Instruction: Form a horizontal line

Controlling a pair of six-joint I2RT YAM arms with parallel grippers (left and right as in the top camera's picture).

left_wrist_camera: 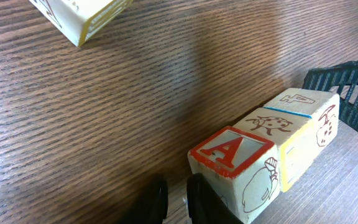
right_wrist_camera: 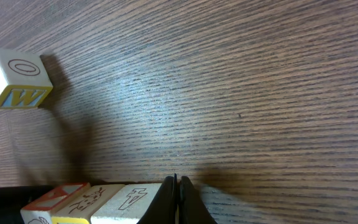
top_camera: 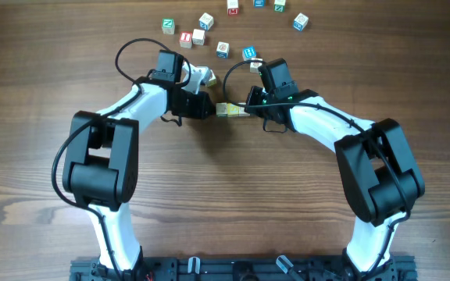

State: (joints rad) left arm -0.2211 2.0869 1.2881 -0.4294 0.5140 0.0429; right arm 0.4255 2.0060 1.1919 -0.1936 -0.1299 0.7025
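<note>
The line (top_camera: 230, 110) of three cubes lies on the table (top_camera: 225, 207), between my two grippers. To finish well, I should square it with gentle nudges inward along the line, never sideways, so no cube twists out. My left gripper (left_wrist_camera: 176, 200) sits just beside the line's red-A cube (left_wrist_camera: 232, 152), fingers barely parted, holding nothing. My right gripper (right_wrist_camera: 178, 190) is pressed closed and empty, tips touching the line's other end.

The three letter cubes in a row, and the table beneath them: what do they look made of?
Row of three small pale letter cubes: apparently wood, painted matt cream and yellow, with printed red and blue outlines and slightly rounded edges. Brown tabletop: wood or wood-look laminate, satin; streaky grain with soft sheen.
</note>
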